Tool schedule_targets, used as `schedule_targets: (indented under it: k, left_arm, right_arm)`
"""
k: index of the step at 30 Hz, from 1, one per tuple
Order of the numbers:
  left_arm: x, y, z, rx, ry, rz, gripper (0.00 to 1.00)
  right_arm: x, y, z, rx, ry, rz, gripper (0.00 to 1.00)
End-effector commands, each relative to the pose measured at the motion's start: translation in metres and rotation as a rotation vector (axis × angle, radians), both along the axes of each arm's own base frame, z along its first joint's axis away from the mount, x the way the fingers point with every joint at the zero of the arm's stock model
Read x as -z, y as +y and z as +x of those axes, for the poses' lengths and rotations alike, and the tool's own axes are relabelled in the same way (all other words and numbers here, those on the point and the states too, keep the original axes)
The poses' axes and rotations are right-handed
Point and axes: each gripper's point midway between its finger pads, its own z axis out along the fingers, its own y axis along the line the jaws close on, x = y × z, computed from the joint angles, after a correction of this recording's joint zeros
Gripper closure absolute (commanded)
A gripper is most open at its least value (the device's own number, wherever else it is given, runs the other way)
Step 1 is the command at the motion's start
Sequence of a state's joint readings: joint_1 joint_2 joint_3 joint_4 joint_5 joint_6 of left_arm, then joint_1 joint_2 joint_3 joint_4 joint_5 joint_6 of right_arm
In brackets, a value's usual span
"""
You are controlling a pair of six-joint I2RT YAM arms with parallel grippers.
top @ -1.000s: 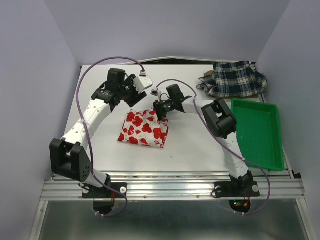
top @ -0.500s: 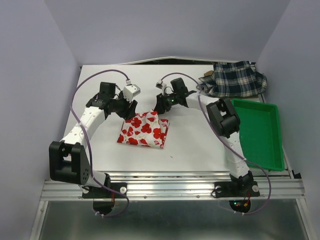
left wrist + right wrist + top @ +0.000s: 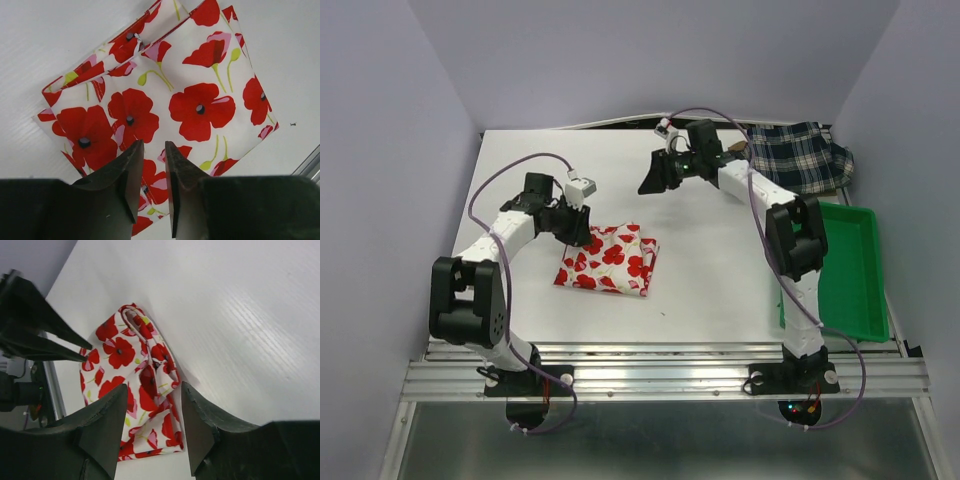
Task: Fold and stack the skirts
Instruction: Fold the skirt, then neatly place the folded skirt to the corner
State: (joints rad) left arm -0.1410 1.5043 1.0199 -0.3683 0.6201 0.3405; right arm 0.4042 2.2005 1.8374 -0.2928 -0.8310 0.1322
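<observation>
The white skirt with red flowers [image 3: 610, 258] lies folded into a small rectangle on the white table, left of centre. It also shows in the left wrist view [image 3: 200, 100] and the right wrist view [image 3: 120, 355]. My left gripper [image 3: 582, 235] hovers at its far left corner [image 3: 154, 145], jaws a narrow gap apart and empty. My right gripper [image 3: 648, 185] is open and empty [image 3: 154, 387], lifted behind the skirt. The navy-and-white plaid skirt [image 3: 800, 155] is bunched at the far right corner, with a tan-brown skirt [image 3: 732, 150] peeking out beneath it.
A green plastic tray [image 3: 840, 270] stands along the right edge of the table [image 3: 720, 280], next to the right arm's elbow. Purple walls close in the back and both sides. A metal rail runs along the near edge.
My right gripper has left the floral skirt and pulled back toward the far right. My left gripper has swung down to the skirt's left corner. The skirt stays folded.
</observation>
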Motion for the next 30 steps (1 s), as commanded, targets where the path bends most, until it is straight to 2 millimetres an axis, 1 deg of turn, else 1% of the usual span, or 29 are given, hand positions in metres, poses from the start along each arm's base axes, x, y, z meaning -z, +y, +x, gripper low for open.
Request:
schedule_targets:
  k: [1,2,3,5,6,7,9,10,11,12,13,14,15,16,17,18,19,20,21,23,24,25,27,28,29,30]
  left_arm:
    - [0.019,-0.008,-0.001,-0.025,0.082,-0.056,0.68]
    - [0.023,-0.008,0.000,-0.029,0.094,-0.057,0.68]
    - [0.030,-0.009,0.004,-0.039,0.114,-0.055,0.70]
    - [0.039,-0.010,0.005,-0.045,0.143,-0.052,0.73]
    - [0.043,-0.009,0.008,-0.053,0.151,-0.041,0.74]
    - [0.051,-0.010,0.009,-0.061,0.175,-0.034,0.75]
    - [0.059,-0.009,0.011,-0.075,0.193,-0.027,0.75]
    - [0.064,-0.010,0.013,-0.081,0.198,-0.023,0.75]
    - [0.064,-0.012,0.014,-0.077,0.191,-0.024,0.74]
    - [0.061,-0.013,0.017,-0.074,0.154,-0.013,0.66]
    - [0.059,-0.014,0.019,-0.068,0.128,-0.005,0.63]
    - [0.055,-0.016,0.020,-0.058,0.098,0.004,0.60]
    - [0.050,-0.015,0.027,-0.063,0.046,0.033,0.57]
    - [0.046,-0.017,0.027,-0.053,0.014,0.048,0.53]
    - [0.033,-0.026,0.027,-0.031,-0.038,0.058,0.52]
    - [0.026,-0.028,0.031,-0.018,-0.083,0.086,0.50]
    - [0.015,-0.033,0.031,0.002,-0.125,0.096,0.50]
    - [0.010,-0.038,0.029,0.022,-0.152,0.110,0.50]
    - [0.005,-0.047,0.026,0.056,-0.185,0.131,0.49]
    - [-0.008,-0.053,0.024,0.063,-0.223,0.126,0.49]
    - [-0.011,-0.054,0.024,0.057,-0.228,0.119,0.49]
    - [-0.016,-0.051,0.027,0.030,-0.237,0.121,0.47]
    - [-0.019,-0.045,0.030,-0.008,-0.245,0.134,0.46]
    - [-0.025,-0.038,0.032,-0.038,-0.257,0.126,0.44]
    - [-0.030,-0.034,0.034,-0.052,-0.269,0.110,0.41]
    - [-0.032,-0.029,0.035,-0.070,-0.274,0.108,0.39]
  right_arm:
    - [-0.036,0.019,-0.041,-0.050,0.097,0.059,0.48]
    - [-0.023,0.021,-0.054,-0.062,0.149,0.051,0.49]
    - [-0.020,0.024,-0.062,-0.066,0.175,0.049,0.49]
    - [-0.013,0.024,-0.073,-0.073,0.194,0.038,0.51]
    - [-0.006,0.024,-0.079,-0.074,0.206,0.022,0.51]
    - [0.007,0.019,-0.086,-0.058,0.248,-0.007,0.54]
    - [0.022,0.012,-0.090,-0.026,0.276,-0.052,0.55]
    - [0.037,0.004,-0.100,-0.023,0.310,-0.091,0.56]
    - [0.043,0.000,-0.103,-0.008,0.315,-0.112,0.55]
    - [0.047,-0.013,-0.104,0.035,0.305,-0.144,0.54]
    - [0.046,-0.017,-0.106,0.053,0.299,-0.153,0.50]
    - [0.045,-0.027,-0.098,0.100,0.281,-0.168,0.48]
    - [0.034,-0.034,-0.094,0.128,0.252,-0.167,0.47]
    - [0.031,-0.040,-0.090,0.150,0.233,-0.174,0.45]
    - [0.029,-0.053,-0.080,0.202,0.220,-0.184,0.39]
    - [0.018,-0.060,-0.074,0.231,0.199,-0.175,0.34]
    - [0.013,-0.071,-0.067,0.263,0.190,-0.168,0.31]
    - [0.009,-0.076,-0.063,0.278,0.184,-0.161,0.31]
    - [0.004,-0.075,-0.063,0.275,0.177,-0.153,0.31]
    - [-0.007,-0.070,-0.063,0.265,0.184,-0.118,0.33]
    - [-0.009,-0.067,-0.064,0.262,0.204,-0.099,0.35]
    - [-0.014,-0.062,-0.061,0.269,0.221,-0.062,0.36]
    - [-0.013,-0.056,-0.061,0.254,0.248,-0.033,0.39]
    - [-0.014,-0.048,-0.061,0.251,0.257,-0.017,0.39]
    - [-0.006,-0.041,-0.063,0.240,0.277,-0.020,0.40]
    - [-0.004,-0.039,-0.061,0.242,0.289,-0.014,0.40]
